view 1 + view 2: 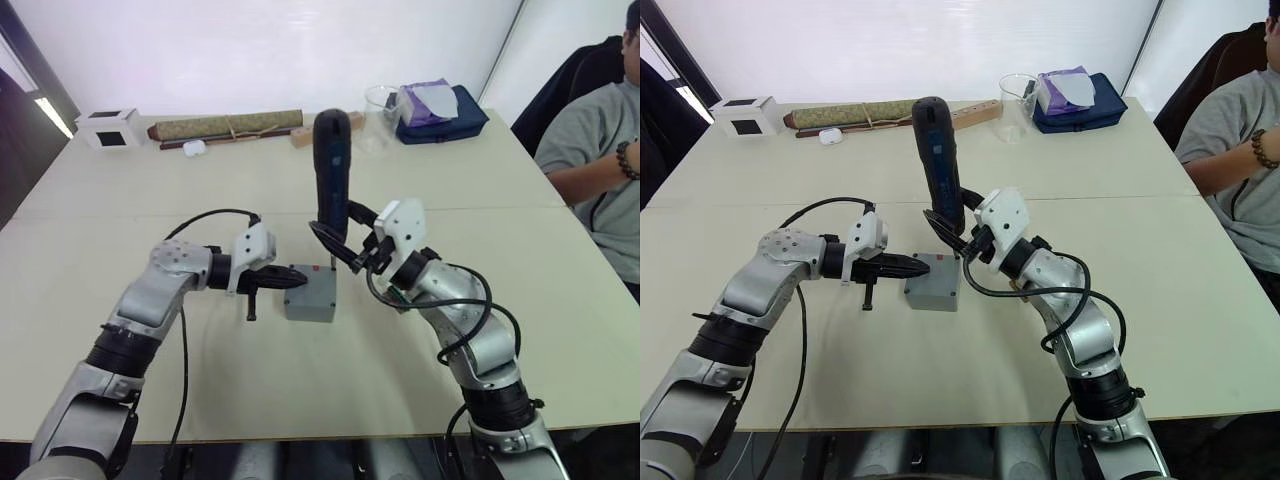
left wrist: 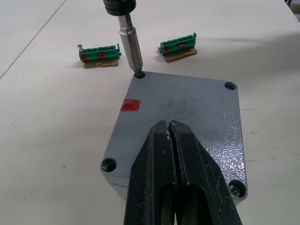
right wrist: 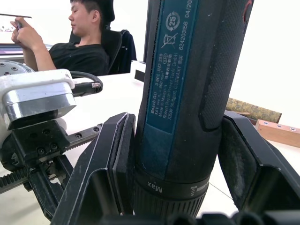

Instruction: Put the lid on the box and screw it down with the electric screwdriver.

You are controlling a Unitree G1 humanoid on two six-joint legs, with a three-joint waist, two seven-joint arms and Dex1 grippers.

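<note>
The box (image 1: 309,297) sits near the middle of the tabletop (image 1: 200,390), with the lid (image 2: 187,117) already lying flush on top of it, its small red mark (image 2: 131,105) toward one edge. Screw holes show at the lid's corners; one corner, seen from the left wrist, has a screw head in it.

The left arm reaches in from the left with its elbow bent and forearm running nearly level over the tabletop. The left gripper (image 1: 290,278) has its two black fingers pressed together, with nothing between them, and their tips rest on the lid's top surface.

The right arm comes up from the lower right, bent sharply at the elbow, with the wrist angled toward the box. The right gripper (image 1: 345,243) is clenched around the electric screwdriver (image 1: 331,170), one finger on each side of its lower body. The tool stands almost upright, leaning slightly, and its metal bit (image 2: 131,47) points down into the screw hole at the lid's corner nearest the red mark.

Just to the right of the box lie two small green terminal blocks (image 2: 177,46). Along the far edge of the tabletop are a white cube (image 1: 110,127), a long rolled olive bundle (image 1: 228,126), a clear cup (image 1: 380,103) and a dark blue pouch (image 1: 445,115). A person (image 1: 600,150) sits at the right side.
</note>
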